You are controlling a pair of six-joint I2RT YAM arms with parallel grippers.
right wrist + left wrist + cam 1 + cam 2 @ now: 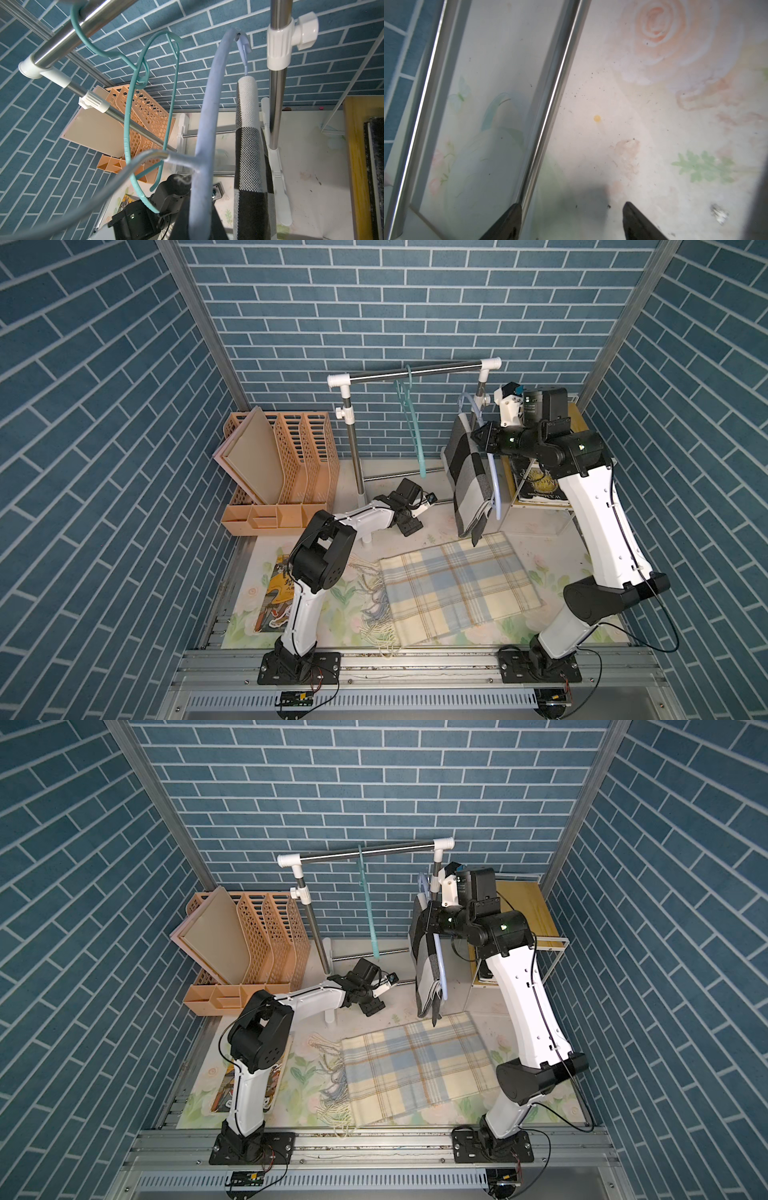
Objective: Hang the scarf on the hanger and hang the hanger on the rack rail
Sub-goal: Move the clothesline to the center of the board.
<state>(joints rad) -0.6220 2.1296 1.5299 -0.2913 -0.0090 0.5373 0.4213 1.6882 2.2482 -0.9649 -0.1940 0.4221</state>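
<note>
With the checked scarf (467,472) draped over the blue hanger (495,486) pinched in our right gripper (484,439) at far right, left gripper (572,206) agape and empty, we judge hooking it onto the rail (415,372) comes next.

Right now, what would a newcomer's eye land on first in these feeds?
Most likely the right gripper shut on the pale blue hanger, holding it in the air beside the rack's right post with the black-and-white checked scarf draped over it. Next, the plaid scarf lying flat on the table in front, and the teal hanger hanging bare on the rail.
</note>
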